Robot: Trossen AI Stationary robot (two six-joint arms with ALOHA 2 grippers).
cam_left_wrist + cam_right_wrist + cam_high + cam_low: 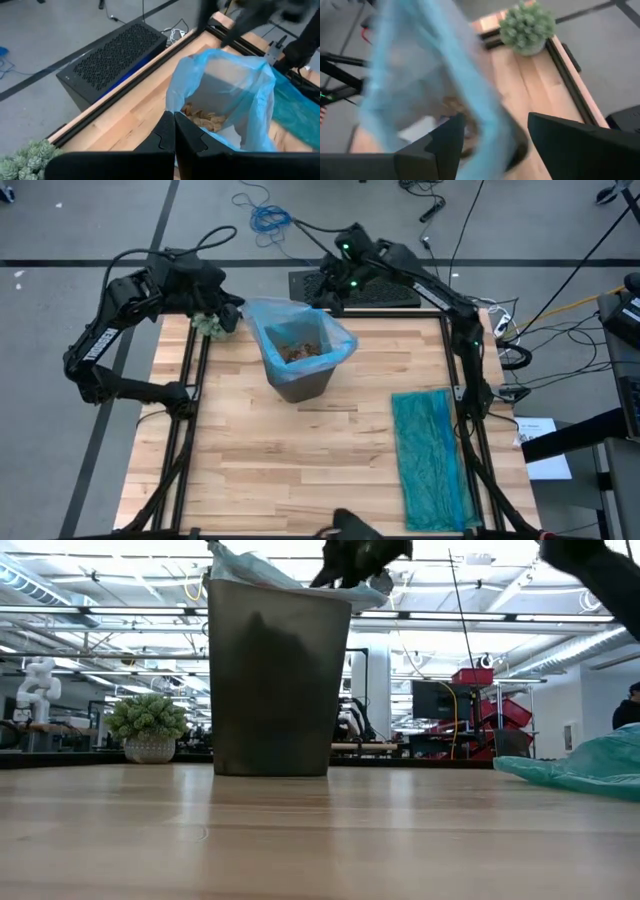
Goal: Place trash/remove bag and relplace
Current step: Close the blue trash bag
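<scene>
A dark bin stands at the table's far middle, lined with the light blue bag. Brown trash lies inside it. My left gripper is shut at the bag's far left rim, which stands up above the bin. My right gripper is open over the bag's far rim. In the right wrist view its fingers stand on either side of the blue plastic, and I cannot tell whether they touch it. My left gripper is shut on the bag's rim at its far left corner, coming slanting down from the table's left. The fingers hide the place of contact, so I cannot tell how many layers they have. That corner stands raised above the bin's edge.
A small green plant sits at the table's far left, just beside my left gripper. A darker teal bag lies flat along the right side. A black perforated box stands beyond the far edge. Bare wood fills the near half.
</scene>
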